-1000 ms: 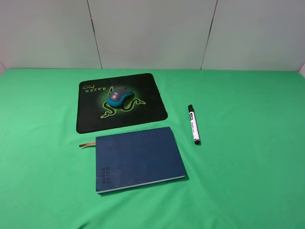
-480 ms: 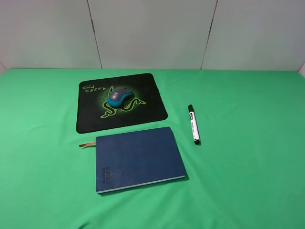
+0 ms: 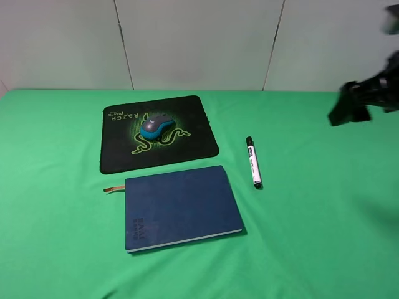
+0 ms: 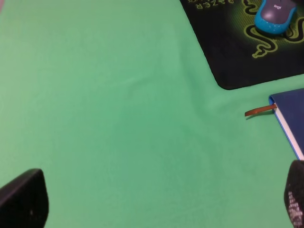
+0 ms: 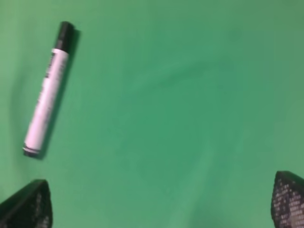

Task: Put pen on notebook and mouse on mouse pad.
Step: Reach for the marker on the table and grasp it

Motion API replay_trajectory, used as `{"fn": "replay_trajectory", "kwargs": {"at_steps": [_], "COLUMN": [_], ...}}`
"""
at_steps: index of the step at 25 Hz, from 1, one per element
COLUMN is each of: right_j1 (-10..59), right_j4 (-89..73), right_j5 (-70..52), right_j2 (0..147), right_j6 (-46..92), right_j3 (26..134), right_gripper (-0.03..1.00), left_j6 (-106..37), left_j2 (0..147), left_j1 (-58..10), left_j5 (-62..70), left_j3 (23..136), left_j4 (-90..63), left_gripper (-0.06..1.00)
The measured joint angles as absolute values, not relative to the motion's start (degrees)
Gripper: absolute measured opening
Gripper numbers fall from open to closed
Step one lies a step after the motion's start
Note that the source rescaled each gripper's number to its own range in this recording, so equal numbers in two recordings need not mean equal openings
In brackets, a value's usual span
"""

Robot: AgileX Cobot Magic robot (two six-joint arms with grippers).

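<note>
Exterior high: pen point(image 3: 253, 163) at notebook's point(image 3: 181, 205) 2 o'clock; right claw point(image 5: 157, 202) spread apart, empty. Round barrel could roll under an off-centre pinch, escaping.

Bright, even overhead light, short soft shadows; the right arm point(image 3: 365, 93) smears with blur, the pen point(image 5: 48, 90) slightly soft.

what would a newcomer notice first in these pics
The bright green tablecloth fills every view, and against it the black mouse pad with its glowing green snake emblem stands out at the back left, the grey and teal mouse sitting on it. In front lies the navy notebook, with the white pen on the cloth off its far right corner. A blurred dark arm shows at the high view's right edge.
</note>
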State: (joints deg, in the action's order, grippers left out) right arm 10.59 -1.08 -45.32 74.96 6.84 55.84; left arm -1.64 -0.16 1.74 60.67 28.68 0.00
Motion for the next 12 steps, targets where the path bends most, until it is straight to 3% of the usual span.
{"fn": "replay_trajectory", "kwargs": {"at_steps": [12], "right_j1": [19.0], "right_j4": [-0.8], "right_j5": [-49.0], "right_j2": [100.6], "right_j6": [1.2], "right_j3": [76.1], "right_gripper": [1.0], "left_j6": [-1.6], "left_j2": [-0.2], "left_j1": [1.7], "left_j5": [60.7], "left_j3": [28.7], "left_j4": [0.0], "left_gripper": [1.0]}}
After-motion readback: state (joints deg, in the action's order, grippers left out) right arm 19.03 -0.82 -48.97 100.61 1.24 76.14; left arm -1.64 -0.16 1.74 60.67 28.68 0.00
